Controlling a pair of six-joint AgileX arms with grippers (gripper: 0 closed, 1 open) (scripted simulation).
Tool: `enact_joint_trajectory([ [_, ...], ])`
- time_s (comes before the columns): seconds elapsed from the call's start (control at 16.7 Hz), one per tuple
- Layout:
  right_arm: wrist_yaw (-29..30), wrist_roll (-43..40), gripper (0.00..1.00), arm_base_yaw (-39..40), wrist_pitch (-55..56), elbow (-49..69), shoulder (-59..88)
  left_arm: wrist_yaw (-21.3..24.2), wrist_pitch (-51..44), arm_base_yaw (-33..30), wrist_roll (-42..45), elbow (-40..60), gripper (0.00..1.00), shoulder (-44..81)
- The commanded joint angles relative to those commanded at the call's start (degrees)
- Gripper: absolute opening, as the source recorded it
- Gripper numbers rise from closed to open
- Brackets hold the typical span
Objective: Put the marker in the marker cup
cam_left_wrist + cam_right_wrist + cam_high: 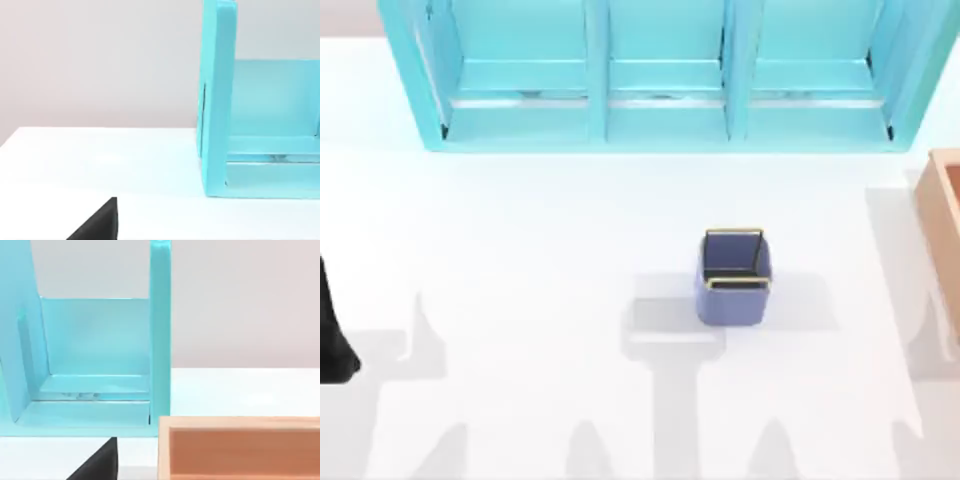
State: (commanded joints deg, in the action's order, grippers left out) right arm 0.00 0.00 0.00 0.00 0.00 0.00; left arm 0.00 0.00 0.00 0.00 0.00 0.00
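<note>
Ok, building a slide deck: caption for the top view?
Blue marker cup stands mid-table before a teal shelf unit, tan-orange box at the right edge.

We see a white table (pixel 520 250) carrying three things. At its far edge stands a big teal shelf unit (pixel 660 75), spanning most of the table's width, with three open compartments side by side, its base resting on the tabletop. Near the middle of the table, a little to the right, the marker cup (pixel 734 277) stands upright, well apart from the shelf unit: small, square, periwinkle-blue with a thin gold-yellow rim. At the table's right edge sits a tan-orange box (pixel 942 215), just beside the shelf unit's right end.
</note>
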Motion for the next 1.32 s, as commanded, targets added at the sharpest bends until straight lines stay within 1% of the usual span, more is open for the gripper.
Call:
enact_joint_trajectory([
  [0.24,0.00,0.00,1.00,0.00,0.00,0.00,0.00,-0.04,-0.59,0.71,-0.31,0.90,1.00,1.60],
  [0.48,0.00,0.00,1.00,0.00,0.00,0.00,0.00,0.47,-4.41,4.53,-2.31,6.47,1.00,11.69],
  [0.66,0.00,0.00,1.00,0.00,0.00,0.00,0.00,2.13,-9.63,8.87,-5.12,13.23,1.00,24.40],
  [0.84,0.00,0.00,1.00,0.00,0.00,0.00,0.00,5.12,-16.55,13.84,-8.78,21.42,1.00,39.95],
  [1.32,0.00,0.00,1.00,0.00,0.00,0.00,0.00,16.96,-36.73,27.07,-18.38,47.86,1.00,83.66],
])
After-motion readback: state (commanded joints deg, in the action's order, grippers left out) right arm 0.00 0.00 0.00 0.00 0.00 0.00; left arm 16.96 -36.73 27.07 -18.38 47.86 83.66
